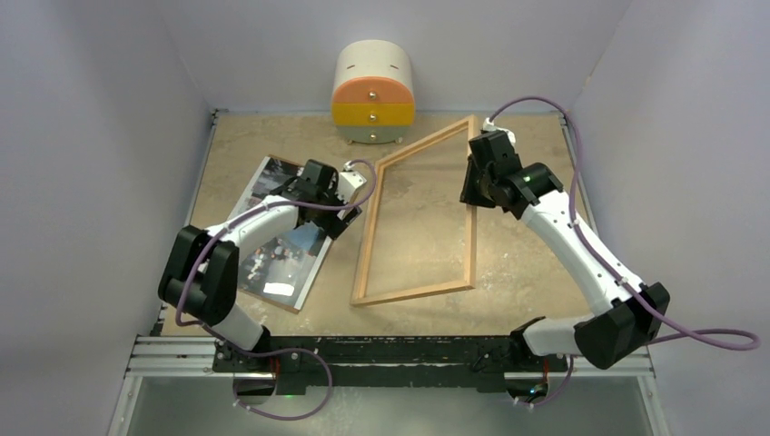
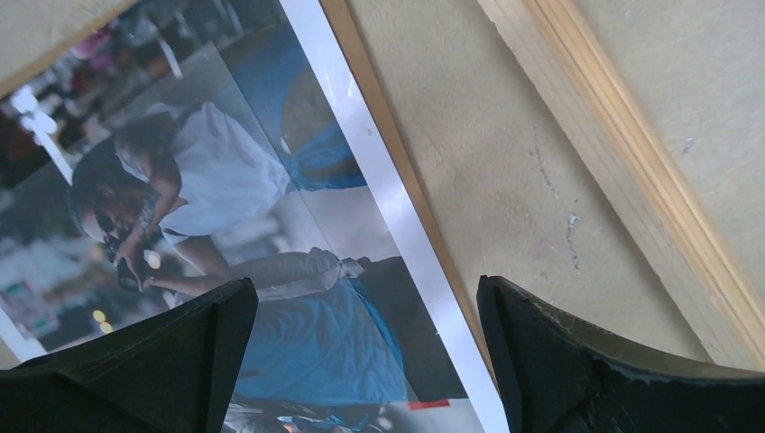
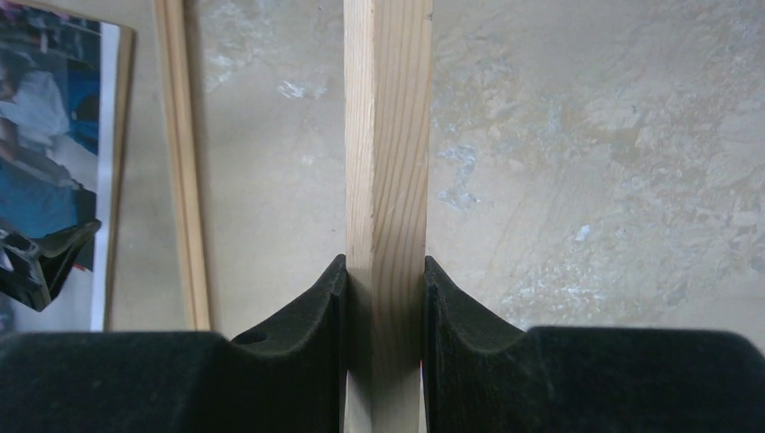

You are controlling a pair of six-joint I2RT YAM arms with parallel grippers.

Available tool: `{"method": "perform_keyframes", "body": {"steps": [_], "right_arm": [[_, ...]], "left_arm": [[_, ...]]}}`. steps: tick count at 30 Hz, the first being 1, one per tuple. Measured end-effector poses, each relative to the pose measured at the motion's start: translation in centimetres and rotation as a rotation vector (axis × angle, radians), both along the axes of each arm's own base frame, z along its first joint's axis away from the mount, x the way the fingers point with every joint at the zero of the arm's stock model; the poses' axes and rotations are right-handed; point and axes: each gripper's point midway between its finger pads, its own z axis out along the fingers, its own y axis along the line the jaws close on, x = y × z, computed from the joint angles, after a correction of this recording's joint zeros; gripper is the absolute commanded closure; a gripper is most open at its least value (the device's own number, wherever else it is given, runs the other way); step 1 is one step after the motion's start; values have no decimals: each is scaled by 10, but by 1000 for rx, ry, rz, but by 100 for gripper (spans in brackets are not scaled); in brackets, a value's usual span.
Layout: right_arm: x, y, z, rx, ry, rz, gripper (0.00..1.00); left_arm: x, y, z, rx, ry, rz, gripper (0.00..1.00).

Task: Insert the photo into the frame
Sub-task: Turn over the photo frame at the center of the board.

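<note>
Photo (image 1: 280,256) (image 2: 225,180) (image 3: 45,135) lies flat on a brown board (image 2: 400,153), directly beneath the left gripper (image 1: 352,184) (image 2: 363,287). That gripper hangs over the photo's white-bordered long edge with jaws spread wide and nothing held. One finger is above the print, the other above bare worktop (image 1: 508,263).

Just past that outer finger runs one long rail of the frame (image 1: 367,238) (image 2: 631,180) (image 3: 386,135). Frame and board edge run side by side, apart, with a strip of worktop between.

The opposite long rail sits between the fingers of the right gripper (image 1: 472,186) (image 3: 385,271). Jaws are closed onto the wood, pads pressed against both sides. This rail is raised off the worktop.

Beyond both grippers, against the back wall, stands a round cabinet (image 1: 374,95) with orange and yellow drawers.
</note>
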Motion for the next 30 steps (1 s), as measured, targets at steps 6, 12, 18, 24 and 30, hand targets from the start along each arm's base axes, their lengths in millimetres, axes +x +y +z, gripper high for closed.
{"method": "perform_keyframes", "body": {"steps": [6,12,18,24,30], "right_arm": [[-14,-7,-38,-58,92,22,100],[-37,-20,-87,-138,234,29,100],[-46,-33,-107,-194,268,-7,100],[-52,-44,-128,-236,280,-50,98],[-50,-57,-150,-306,278,-95,93]], "left_arm": [[-2,1,-24,41,-14,-19,0],[4,-6,-43,82,-20,-46,0],[11,-5,-45,91,-68,-48,0],[11,-14,-43,100,-96,-73,0],[1,-32,-43,105,-104,-124,0]]}}
